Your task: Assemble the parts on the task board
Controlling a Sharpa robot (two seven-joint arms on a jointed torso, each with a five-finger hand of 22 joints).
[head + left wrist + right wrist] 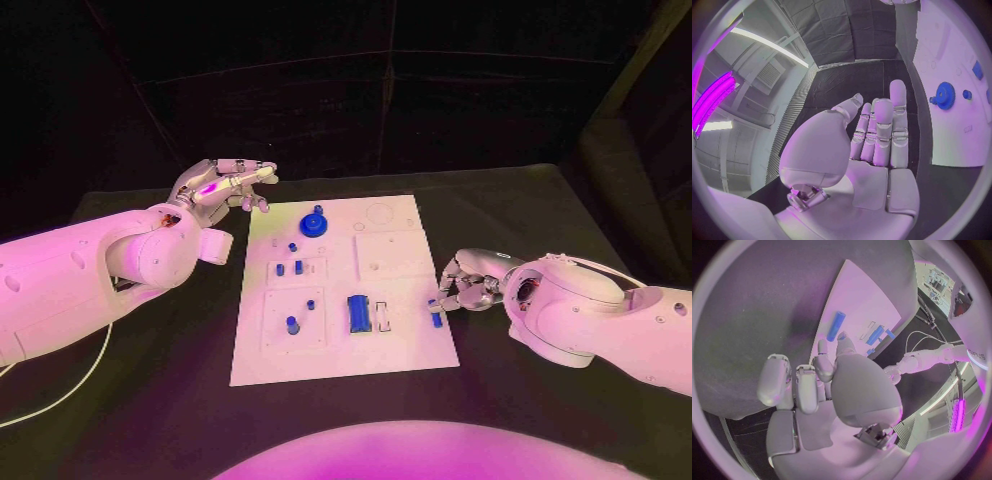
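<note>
The white task board [389,350] lies in the middle of the table. A blue gear [315,224] stands near its far end, also seen as the blue gear [944,95]. Small blue pegs [293,267] stand in the left half and a blue block [358,312] lies near the middle. A blue rod [436,318] lies flat at the board's right edge. My right hand [469,285] hovers just beside that edge. Its fingertips [822,360] stop at the far end of the blue rod [836,326] and hold nothing. My left hand [224,185] is raised off the board's far left corner, fingers straight, empty.
The black table [159,400] surrounds the board. A white cable [65,395] runs along the table under my left arm. Round recesses [378,212] mark the board's far right part.
</note>
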